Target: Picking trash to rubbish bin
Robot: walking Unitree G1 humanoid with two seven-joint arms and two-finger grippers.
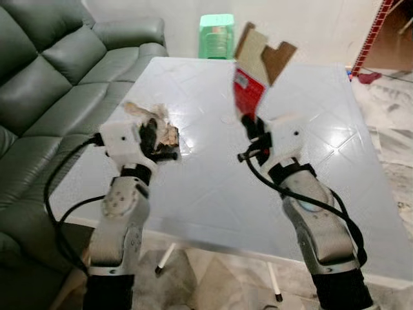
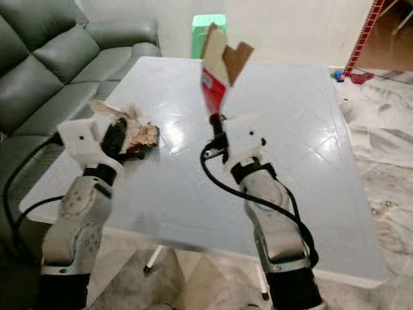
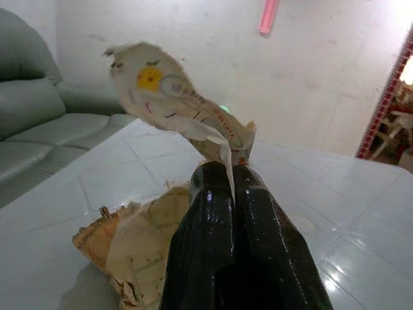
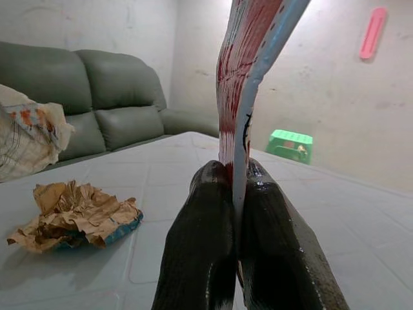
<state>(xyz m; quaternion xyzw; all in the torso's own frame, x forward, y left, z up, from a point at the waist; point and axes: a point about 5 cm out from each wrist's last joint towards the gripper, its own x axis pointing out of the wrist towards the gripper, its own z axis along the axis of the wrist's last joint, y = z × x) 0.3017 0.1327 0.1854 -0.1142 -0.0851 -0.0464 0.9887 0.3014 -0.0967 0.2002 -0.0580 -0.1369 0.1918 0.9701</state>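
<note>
Already both hands are loaded: the left hand (image 3: 232,177) has its fingers pinched together on a thin torn paper wrapper (image 3: 174,103), and the right hand (image 4: 235,177) is clamped on the bottom edge of a red flattened carton (image 1: 250,87) standing tall above the table (image 1: 335,194). Each grip catches only an edge, so a swing could slip either piece loose. Crumpled brown paper (image 4: 74,216) on the table remains, and I see no bin.

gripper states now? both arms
Left gripper: closed on a torn paper wrapper, above the table.
Right gripper: closed on a flattened red carton, held upright.
</note>
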